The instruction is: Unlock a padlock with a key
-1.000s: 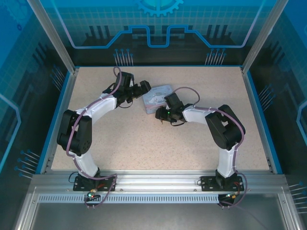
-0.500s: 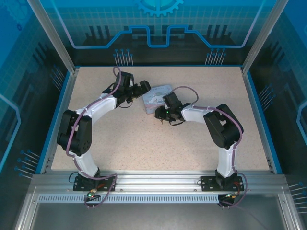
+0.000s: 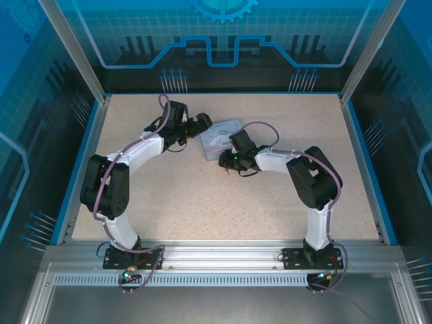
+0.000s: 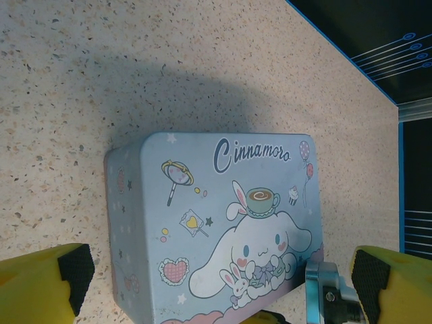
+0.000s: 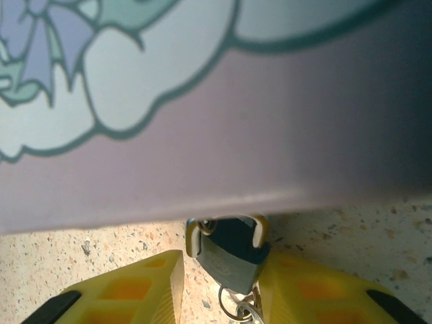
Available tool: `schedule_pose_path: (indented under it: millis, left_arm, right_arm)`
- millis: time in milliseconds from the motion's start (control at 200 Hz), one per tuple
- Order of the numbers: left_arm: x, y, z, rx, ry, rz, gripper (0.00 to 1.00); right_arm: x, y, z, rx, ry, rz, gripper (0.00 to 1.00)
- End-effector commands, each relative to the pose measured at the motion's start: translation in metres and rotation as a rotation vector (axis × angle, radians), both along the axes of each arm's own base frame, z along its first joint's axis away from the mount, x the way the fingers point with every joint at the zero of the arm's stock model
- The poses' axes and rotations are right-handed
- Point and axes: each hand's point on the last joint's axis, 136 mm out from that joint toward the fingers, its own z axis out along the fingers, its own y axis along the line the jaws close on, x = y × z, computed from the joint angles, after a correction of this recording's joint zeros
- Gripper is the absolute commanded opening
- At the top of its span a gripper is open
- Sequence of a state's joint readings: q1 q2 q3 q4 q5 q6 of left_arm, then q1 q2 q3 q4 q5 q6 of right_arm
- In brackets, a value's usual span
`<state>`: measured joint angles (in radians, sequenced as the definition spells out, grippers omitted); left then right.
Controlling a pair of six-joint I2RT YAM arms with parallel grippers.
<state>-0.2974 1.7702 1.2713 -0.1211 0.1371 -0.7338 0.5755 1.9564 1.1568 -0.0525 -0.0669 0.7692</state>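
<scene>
Pinches in with the right claw (image 5: 219, 262), narrower than a second ago and nudged a shade closer to the tin (image 5: 270, 135), yet not clamped. Rests one yellow finger (image 5: 297, 290) seemingly against the padlock (image 5: 226, 246) and leaves a slit of speckled table (image 5: 378, 229) between the other finger and the lock body. Holds nothing so far. Finds the padlock right between the fingertips, dark with brass at its top corners, hanging at the lower edge of the pale cartoon tin just ahead of the tips. Shows a small metal ring (image 5: 234, 307) deeper between the fingers, toward the palm. Cannot tell the key apart from the lock body, though probably hangs there with the ring. Means, by the look of it, a grasp nearly made: a little more closing for a firm hold before any turning. Risks shoving the little lock sideways under the tin's edge if closed off-centre. Farther out, keeps the left claw (image 4: 223, 270) spread wide and unmoved, pads well apart with the tin between and ahead of them, touching nothing, seemingly ready to steady the box.
</scene>
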Motion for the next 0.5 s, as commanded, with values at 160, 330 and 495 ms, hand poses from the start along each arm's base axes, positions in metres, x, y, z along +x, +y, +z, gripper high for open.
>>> schedule_pose_path:
  millis: [160, 330, 495]
  left_arm:
    - [0.0077, -0.0021, 0.0068, -0.032, -0.022, -0.004, 0.99]
    - [0.0080, -0.0022, 0.0078, -0.035, -0.024, -0.003, 0.99]
    - [0.0081, -0.0026, 0.0085, -0.036, -0.026, -0.004, 0.99]
  right_arm:
    - [-0.0135, 0.0004, -0.0065, -0.016, 0.037, 0.019, 0.26]
    - [-0.0142, -0.0006, -0.0055, -0.019, 0.038, 0.016, 0.18]
    - [-0.0146, -0.0015, -0.0032, -0.016, 0.037, 0.013, 0.08]
